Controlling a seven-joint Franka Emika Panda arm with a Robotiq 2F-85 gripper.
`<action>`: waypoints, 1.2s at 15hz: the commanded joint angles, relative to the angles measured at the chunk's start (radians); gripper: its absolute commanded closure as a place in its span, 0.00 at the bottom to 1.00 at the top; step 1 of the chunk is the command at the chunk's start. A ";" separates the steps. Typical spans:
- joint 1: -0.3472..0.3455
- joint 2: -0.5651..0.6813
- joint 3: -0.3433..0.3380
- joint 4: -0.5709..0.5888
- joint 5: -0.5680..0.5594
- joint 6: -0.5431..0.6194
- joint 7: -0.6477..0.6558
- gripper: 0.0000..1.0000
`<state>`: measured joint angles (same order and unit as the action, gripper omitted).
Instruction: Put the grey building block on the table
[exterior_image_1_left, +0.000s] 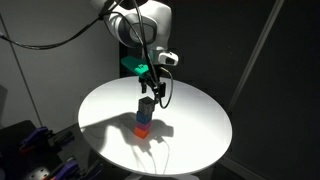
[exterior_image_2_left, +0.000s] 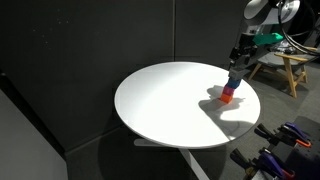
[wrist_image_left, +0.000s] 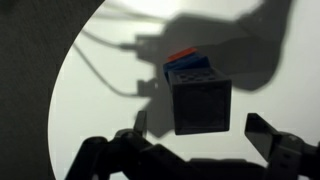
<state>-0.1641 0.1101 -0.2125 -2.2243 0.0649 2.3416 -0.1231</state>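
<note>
The grey building block (wrist_image_left: 200, 103) tops a stack, with a blue block (wrist_image_left: 195, 70) under it and a red-orange block (wrist_image_left: 180, 55) at the bottom. The stack stands on the round white table (wrist_image_left: 110, 130). My gripper (wrist_image_left: 198, 124) is open, with both fingers above the grey block and not touching it. In both exterior views the gripper (exterior_image_1_left: 148, 94) (exterior_image_2_left: 236, 72) hangs right over the stack's grey block (exterior_image_1_left: 146, 107) (exterior_image_2_left: 231, 85). The stack is near the table's (exterior_image_1_left: 200, 115) (exterior_image_2_left: 160, 100) middle in one exterior view and near its edge in another.
Dark curtains surround the table. A wooden stool (exterior_image_2_left: 292, 68) stands behind it in an exterior view. Clamps with purple and orange parts sit by the table's edge. The arm's shadow (wrist_image_left: 200, 35) falls across the tabletop.
</note>
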 joint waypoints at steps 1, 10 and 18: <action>-0.010 -0.006 0.014 -0.010 -0.026 0.020 -0.006 0.00; -0.009 0.022 0.022 -0.011 -0.059 0.023 0.000 0.00; -0.010 0.059 0.024 -0.004 -0.059 0.036 0.000 0.00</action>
<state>-0.1640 0.1619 -0.1980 -2.2316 0.0256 2.3567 -0.1231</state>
